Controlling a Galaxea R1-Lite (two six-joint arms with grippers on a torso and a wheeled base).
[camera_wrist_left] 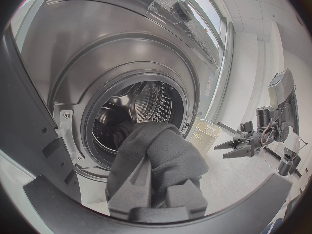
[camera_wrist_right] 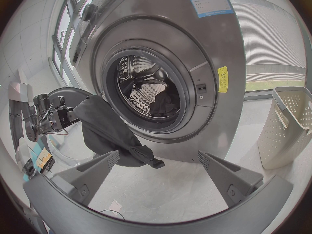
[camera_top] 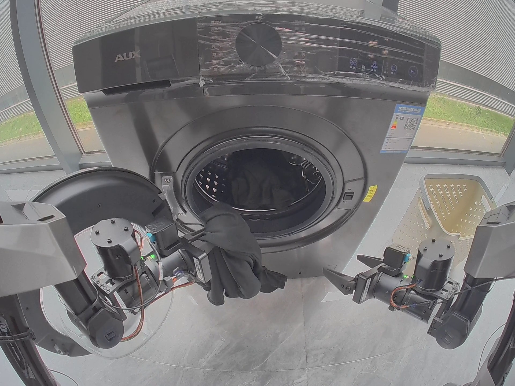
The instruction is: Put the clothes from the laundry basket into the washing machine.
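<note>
While the right claw [camera_top: 341, 265] hangs spread, the left claw [camera_wrist_left: 161, 179] pinches the dark garment [camera_top: 233, 247] draped over it.

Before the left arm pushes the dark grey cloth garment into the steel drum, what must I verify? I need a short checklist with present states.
1. Round dark door swung open: ok.
2. Left gripper shut on dark grey garment: ok.
3. Garment inside steel drum: not ok, it hangs outside.
4. Right gripper open, clear of the opening: ok.
5. Cream perforated plastic basket emptied: ok.
</note>
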